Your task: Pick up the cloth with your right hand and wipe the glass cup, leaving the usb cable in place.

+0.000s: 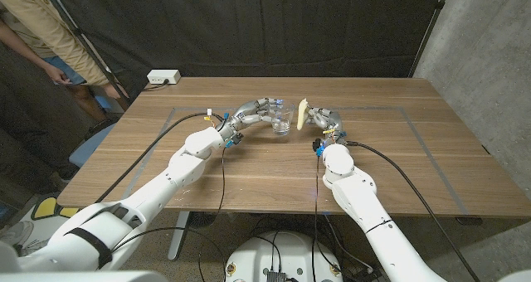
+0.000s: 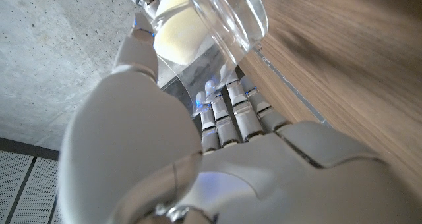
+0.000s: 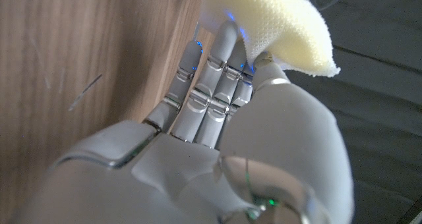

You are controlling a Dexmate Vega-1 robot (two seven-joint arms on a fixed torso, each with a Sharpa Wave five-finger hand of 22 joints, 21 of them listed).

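1. Hands: two robot hands meet near the middle of the wooden table [image 1: 398, 149], w/ one glass cup [image 1: 281, 122] between them.
2. Left hand [image 1: 253, 112]: fingers curl round the cup from its left side and grip it. In the left wrist view the clear cup [image 2: 224, 20] sits at the fingertips [image 2: 227, 109] w/ its thick base toward the table, and the pale cloth shows through the glass.
3. Right hand [image 1: 322, 119]: holds one pale yellow cloth [image 1: 302, 113], which sticks up above the fingers just right of the cup. In the right wrist view the cloth [image 3: 283, 23] is pinched btwn thumb and fingers [image 3: 211, 72]; its knit texture is clear.
4. Cup: in the head view it looks upright, held up clear of the wood. It is clear, w/ nothing seen inside.
5. Cloth vs cup: right beside each other; can't tell if they touch.
6. USB cable: can't pick it out for sure. Thin black cables [image 1: 145, 162] run along both arms over the table.
7. Other: one white box [image 1: 163, 77] w/ a cord lies at the table's far left corner.
8. One person [image 1: 41, 25] stands beyond the table's far left corner, partly cut off by the frame edge.
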